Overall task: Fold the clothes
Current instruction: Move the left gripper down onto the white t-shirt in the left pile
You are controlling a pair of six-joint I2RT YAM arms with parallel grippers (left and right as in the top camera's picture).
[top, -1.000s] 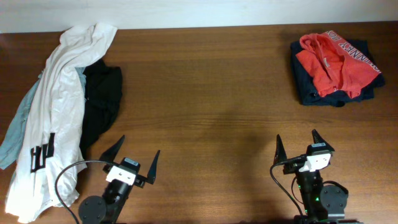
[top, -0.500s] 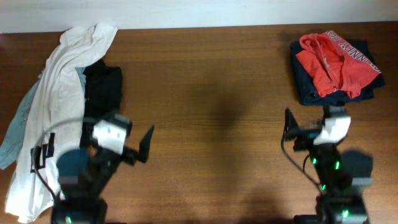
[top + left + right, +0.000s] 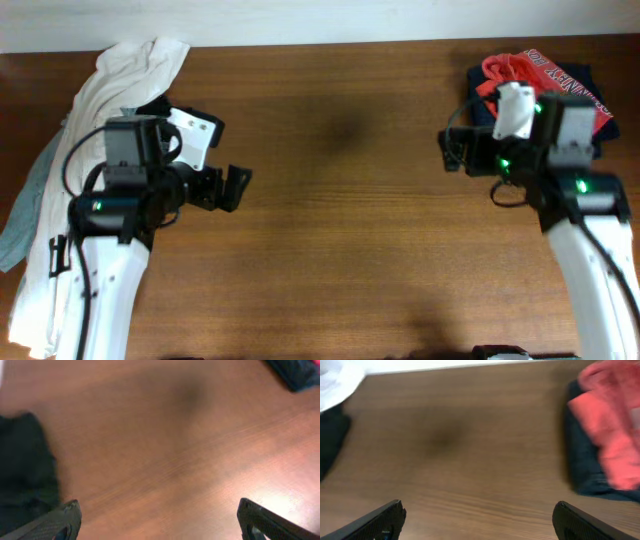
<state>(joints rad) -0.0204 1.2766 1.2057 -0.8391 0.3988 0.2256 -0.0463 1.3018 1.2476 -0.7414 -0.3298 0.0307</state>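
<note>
Open table [image 3: 340, 230] in the middle — left gripper [image 3: 157, 507] spread, black garment [image 3: 25, 470] near one finger; right gripper [image 3: 479, 509] spread, red hoodie [image 3: 615, 425] apart from it.

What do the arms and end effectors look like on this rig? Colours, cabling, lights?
Left arm and right arm match: white links, black joint housings, green LEDs lit, loose black cables looping near the wrists. Left end effector and right end effector each have a white block behind flat, black, tapered fingers.

Smooth glossy wood table [image 3: 340, 200], soft white cloth shirt [image 3: 120, 70], matt red cloth hoodie [image 3: 612, 420]
</note>
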